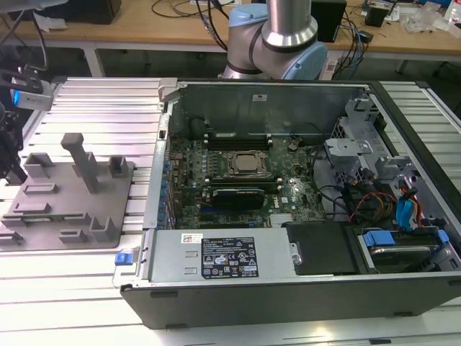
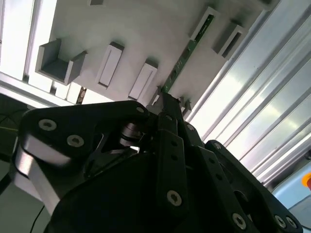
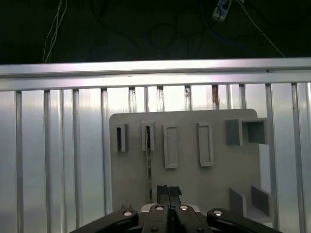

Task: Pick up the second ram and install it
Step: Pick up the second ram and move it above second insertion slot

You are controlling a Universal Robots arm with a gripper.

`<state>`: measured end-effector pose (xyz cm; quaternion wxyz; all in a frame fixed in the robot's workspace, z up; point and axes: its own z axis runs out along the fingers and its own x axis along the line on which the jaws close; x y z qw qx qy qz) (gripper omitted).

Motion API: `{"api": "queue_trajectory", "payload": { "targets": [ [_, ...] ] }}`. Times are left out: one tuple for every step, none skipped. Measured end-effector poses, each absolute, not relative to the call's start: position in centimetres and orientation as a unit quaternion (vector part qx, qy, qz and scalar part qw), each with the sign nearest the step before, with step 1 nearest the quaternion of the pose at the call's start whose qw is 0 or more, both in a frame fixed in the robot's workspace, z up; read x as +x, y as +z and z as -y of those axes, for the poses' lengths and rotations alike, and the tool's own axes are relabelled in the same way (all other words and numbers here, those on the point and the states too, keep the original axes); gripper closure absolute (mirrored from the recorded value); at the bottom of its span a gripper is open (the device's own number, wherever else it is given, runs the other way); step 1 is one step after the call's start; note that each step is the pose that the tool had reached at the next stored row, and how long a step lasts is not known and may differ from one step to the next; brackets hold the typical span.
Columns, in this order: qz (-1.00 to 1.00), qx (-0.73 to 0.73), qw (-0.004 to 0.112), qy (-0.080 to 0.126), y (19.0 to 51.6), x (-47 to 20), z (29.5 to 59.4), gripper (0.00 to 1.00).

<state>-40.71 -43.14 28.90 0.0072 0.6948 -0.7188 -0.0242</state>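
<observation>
Ram stick (image 3: 148, 160) stands on edge in a slot of the grey holder plate (image 3: 194, 187) on the ribbed metal surface (image 3: 58, 160). The gripper (image 3: 168, 190) hangs well above it, jaws together.

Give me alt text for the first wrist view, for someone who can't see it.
The gripper hangs over a grey holder plate on a ribbed metal table, well above a green ram stick standing on edge in the plate.
</observation>
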Motion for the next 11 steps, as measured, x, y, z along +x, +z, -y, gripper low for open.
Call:
{"api": "queue_trajectory", "payload": {
  "targets": [
    [0.719, 0.695, 0.007, -0.024, 28.7, -40.7, 43.2, 0.92],
    [0.719, 0.695, 0.007, -0.024, 28.5, -40.7, 43.4, 0.92],
    [0.719, 0.695, 0.007, -0.024, 28.4, -40.7, 43.6, 0.92],
    [0.719, 0.695, 0.007, -0.024, 28.2, -40.7, 43.9, 0.92],
    [0.719, 0.695, 0.007, -0.024, 28.0, -40.7, 44.0, 0.92],
    [0.719, 0.695, 0.007, -0.024, 27.7, -40.7, 44.2, 0.92],
    [0.719, 0.695, 0.007, -0.024, 27.5, -40.6, 44.4, 0.92],
    [0.719, 0.695, 0.007, -0.024, 27.3, -40.5, 44.5, 0.92],
    [0.719, 0.695, 0.007, -0.024, 27.1, -40.5, 44.5, 0.92],
    [0.719, 0.695, 0.007, -0.024, 26.8, -40.5, 44.5, 0.92],
    [0.719, 0.695, 0.007, -0.024, 26.6, -40.5, 44.5, 0.92]
  ]
}}
